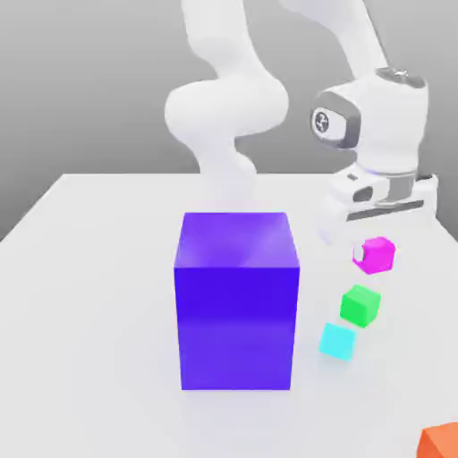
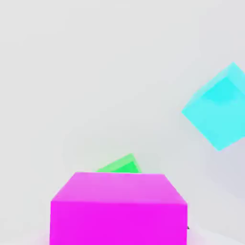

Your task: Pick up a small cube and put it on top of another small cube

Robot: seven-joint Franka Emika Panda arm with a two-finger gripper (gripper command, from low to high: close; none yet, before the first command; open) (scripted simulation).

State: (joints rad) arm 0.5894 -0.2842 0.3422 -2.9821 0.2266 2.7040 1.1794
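Fingers (image 1: pixel 359 252): closed on pink cube (image 1: pixel 377 256) | Pink cube: held up, seems off the table (image 1: pixel 89 295), hard to be sure | Green cube (image 1: pixel 360 306): partly hidden in hand view, so a crooked drop could tip pink off | Cyan cube (image 1: pixel 338 342): near green, might get bumped

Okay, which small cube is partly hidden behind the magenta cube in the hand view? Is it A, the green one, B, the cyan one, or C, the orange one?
A: in the hand view, only a corner of the green cube peeks out past the edge of the magenta cube.
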